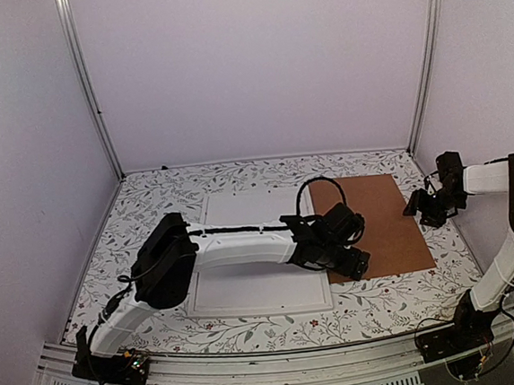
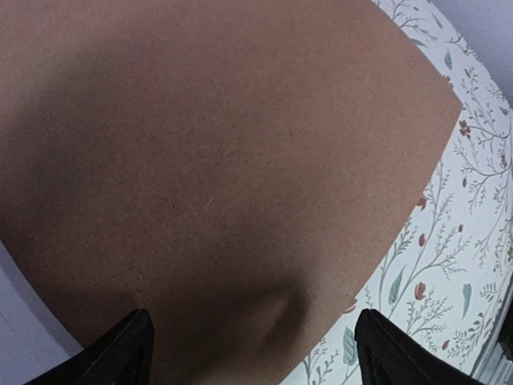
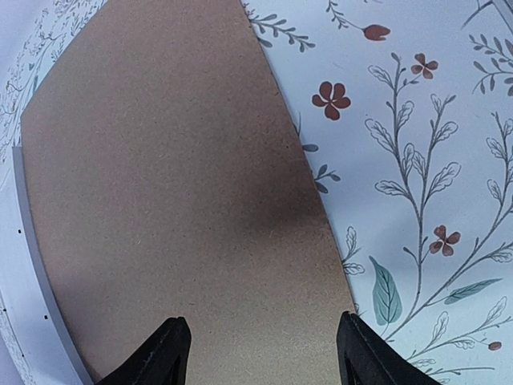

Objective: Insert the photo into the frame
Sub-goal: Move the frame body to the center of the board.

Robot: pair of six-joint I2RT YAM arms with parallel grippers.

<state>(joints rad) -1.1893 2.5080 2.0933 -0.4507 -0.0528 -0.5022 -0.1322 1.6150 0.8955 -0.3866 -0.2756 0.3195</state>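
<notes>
At the near edge the two arms are bolted at 7 and 5 o'clock of the flowered tabletop [image 1: 151, 211]. The left arm reaches out over the frame [image 1: 258, 310], which lies flat at the centre of the tabletop, a little toward 6 o'clock. The pale rectangle [image 1: 261, 289] inside its border may be the photo lying with its white back up, but I cannot tell; no landscape picture shows anywhere in these views, and part of the frame is hidden under the arm. At 3 o'clock of the frame lies the brown board [image 1: 381, 218], flat on the tabletop, its edge touching or just beside the frame's side. The left pincer [image 2: 256, 365] hangs over the board's 8 o'clock corner, its fingers wide apart with nothing between them. Farther out, the right pincer [image 3: 260, 357] hovers by the board's 3 o'clock edge, fingers likewise apart and gripping nothing. My reading is that the work is past its middle if the photo is already in the frame. The board is not yet on the frame, and both arms seem placed to lift it over and close the back. If the photo is not inside, the main step is undone.
</notes>
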